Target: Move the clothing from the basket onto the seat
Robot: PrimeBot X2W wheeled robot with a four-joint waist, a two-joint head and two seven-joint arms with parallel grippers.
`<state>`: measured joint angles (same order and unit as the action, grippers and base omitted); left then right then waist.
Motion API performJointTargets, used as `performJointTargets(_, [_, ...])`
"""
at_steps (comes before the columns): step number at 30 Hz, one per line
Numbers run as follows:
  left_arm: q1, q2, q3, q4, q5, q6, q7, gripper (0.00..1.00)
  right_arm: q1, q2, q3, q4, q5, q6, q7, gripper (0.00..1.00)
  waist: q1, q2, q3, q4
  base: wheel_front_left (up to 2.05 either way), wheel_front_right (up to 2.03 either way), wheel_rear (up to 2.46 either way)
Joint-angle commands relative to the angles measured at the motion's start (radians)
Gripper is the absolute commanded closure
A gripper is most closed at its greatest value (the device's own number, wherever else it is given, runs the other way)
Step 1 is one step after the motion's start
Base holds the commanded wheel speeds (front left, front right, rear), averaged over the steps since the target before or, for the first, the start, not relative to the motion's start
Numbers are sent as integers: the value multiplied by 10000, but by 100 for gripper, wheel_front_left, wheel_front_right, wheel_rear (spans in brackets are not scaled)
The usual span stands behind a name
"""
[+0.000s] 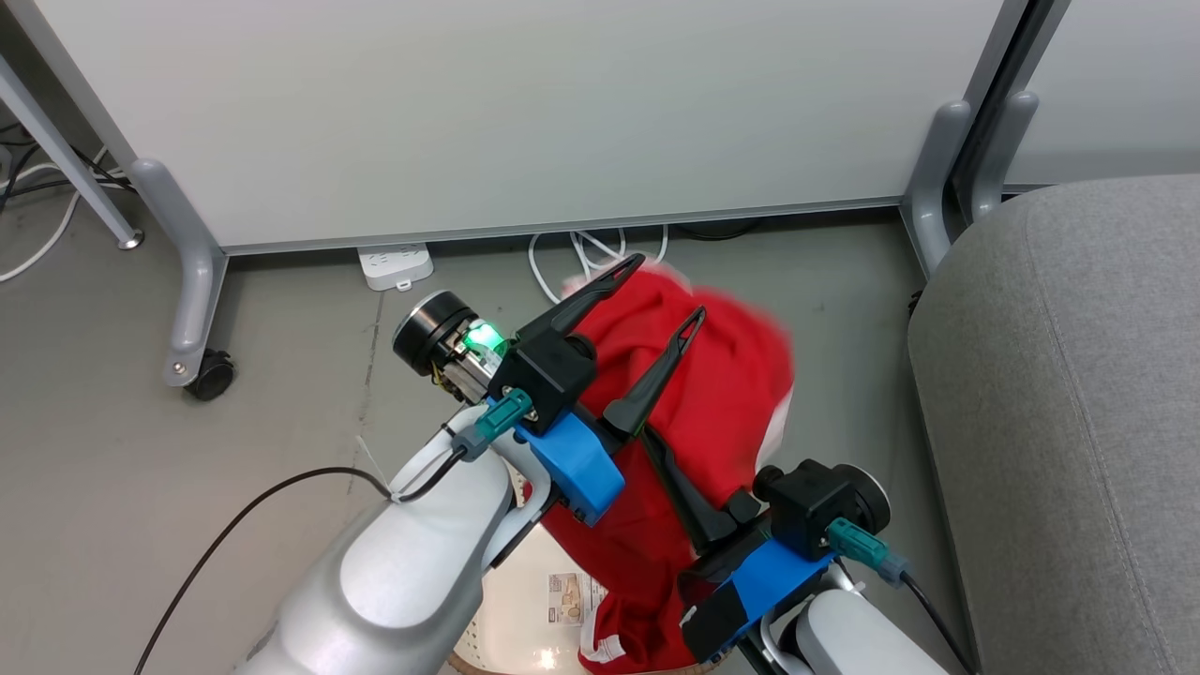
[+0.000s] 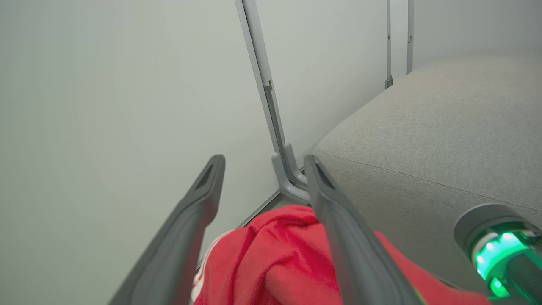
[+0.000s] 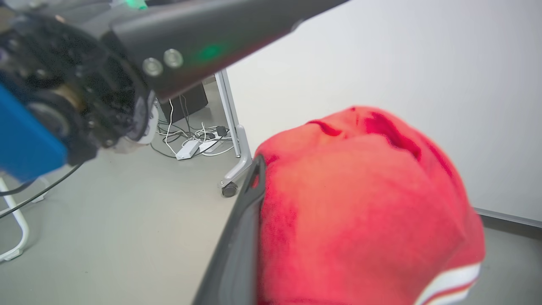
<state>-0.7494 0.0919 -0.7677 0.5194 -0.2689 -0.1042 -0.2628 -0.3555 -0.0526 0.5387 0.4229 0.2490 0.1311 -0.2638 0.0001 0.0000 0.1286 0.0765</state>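
Head view: the clothing (image 1: 722,394) hangs bunched above the floor, left of the seat (image 1: 1078,422) and apart from it. Its lower end trails into the basket (image 1: 506,619) at the near edge. Up top, the left gripper (image 1: 667,286) stands spread wide across the cloth, clamping nothing. Lower down, the right gripper (image 1: 656,450) is pinched tight on a red fold.

Left wrist view: the left gripper (image 2: 263,163) splays wide, with clothing (image 2: 275,258) heaped between the finger bases. The seat (image 2: 423,140) lies beyond, to the right.

Right wrist view: one finger (image 3: 241,241) presses against the clothing (image 3: 360,203), which has white trim at its lower edge.

Judging by the drape, the clothing is light, limp and likely to swing or slip. A thick bunched fold seems the surest hold, not the thin hem.
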Motion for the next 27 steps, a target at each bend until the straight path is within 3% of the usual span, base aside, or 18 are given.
performJointTargets(1, [128, 44, 64, -30, 45, 16, -31, 0, 69, 41, 1, -42, -108, -7, -13, 100, -1, 0, 3, -3, 0, 0, 0])
performJointTargets(17, [-5, 92, 197, -52, 238, 1, -31, 0, -29, 39, -246, -207, -279, -7, -13, 100, -1, 0, 247, -216, 0, 0, 0])
performJointTargets(27, [-126, 138, 190, -83, 252, -38, -31, 0, -369, 33, -1218, -476, -689, -7, -13, 100, -1, 0, 643, -957, 0, 0, 0])
